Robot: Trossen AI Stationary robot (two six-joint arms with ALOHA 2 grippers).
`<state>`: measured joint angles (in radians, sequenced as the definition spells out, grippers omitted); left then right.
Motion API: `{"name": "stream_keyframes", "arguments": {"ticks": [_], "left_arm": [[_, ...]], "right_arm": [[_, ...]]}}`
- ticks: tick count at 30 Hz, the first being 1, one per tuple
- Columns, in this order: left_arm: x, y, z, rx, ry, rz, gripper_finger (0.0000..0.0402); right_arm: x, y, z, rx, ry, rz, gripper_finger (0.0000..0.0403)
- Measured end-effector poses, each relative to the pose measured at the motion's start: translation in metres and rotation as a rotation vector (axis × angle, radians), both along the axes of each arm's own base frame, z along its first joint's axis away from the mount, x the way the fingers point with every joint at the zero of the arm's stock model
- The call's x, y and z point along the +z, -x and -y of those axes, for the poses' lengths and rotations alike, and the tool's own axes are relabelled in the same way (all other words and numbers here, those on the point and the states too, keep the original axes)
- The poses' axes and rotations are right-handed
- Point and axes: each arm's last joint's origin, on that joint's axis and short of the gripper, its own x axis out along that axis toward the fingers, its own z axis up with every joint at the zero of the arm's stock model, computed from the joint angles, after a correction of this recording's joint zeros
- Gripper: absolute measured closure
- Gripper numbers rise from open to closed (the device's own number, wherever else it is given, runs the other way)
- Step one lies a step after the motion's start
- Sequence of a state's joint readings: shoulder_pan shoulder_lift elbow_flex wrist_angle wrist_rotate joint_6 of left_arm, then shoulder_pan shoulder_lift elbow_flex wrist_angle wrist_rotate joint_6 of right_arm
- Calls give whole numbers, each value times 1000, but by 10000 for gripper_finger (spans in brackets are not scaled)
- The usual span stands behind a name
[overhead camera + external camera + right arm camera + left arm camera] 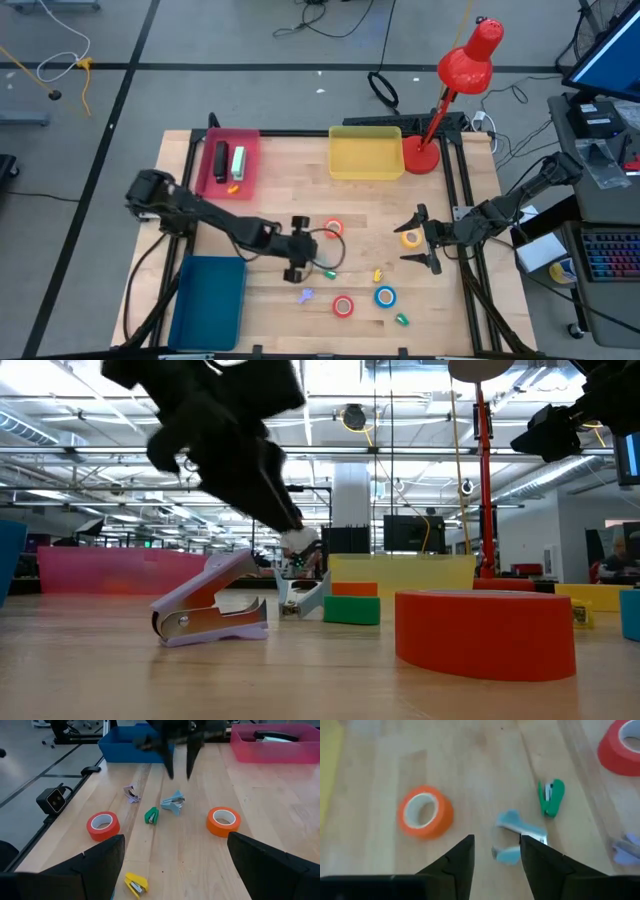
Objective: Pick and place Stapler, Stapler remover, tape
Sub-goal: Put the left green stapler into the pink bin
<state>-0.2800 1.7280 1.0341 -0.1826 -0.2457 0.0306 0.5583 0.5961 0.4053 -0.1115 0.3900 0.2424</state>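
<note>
Above blue staple remover: left gripper, half-open.

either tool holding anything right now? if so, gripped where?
Nothing held. Left tool hangs open above the light-blue staple remover, not gripping it. Right tool is wide open and empty, beside the yellow tape.

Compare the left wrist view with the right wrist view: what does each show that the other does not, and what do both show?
Only the left wrist view: yellow tray.

Only the right wrist view: blue tray, pink tray, yellow stapler.

Both: orange tape, red tape, green stapler, purple staple remover, light-blue staple remover, and the left gripper above that remover.
</note>
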Motion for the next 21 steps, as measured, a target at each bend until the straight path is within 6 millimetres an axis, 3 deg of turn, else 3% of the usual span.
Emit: {"name": "stream_keyframes", "arguments": {"ticks": [6,12,21], "left_arm": [[-11,-38,9,-56,-85,-122,241],[0,-66,12,-53,-65,-152,228],[4,-71,21,-138,65,-188,196]], "right_arm": [[3,-1,-1,0,-17,28,58],[2,-1,-1,0,-12,20,58],[2,-1,-1,1,-9,20,59]]}}
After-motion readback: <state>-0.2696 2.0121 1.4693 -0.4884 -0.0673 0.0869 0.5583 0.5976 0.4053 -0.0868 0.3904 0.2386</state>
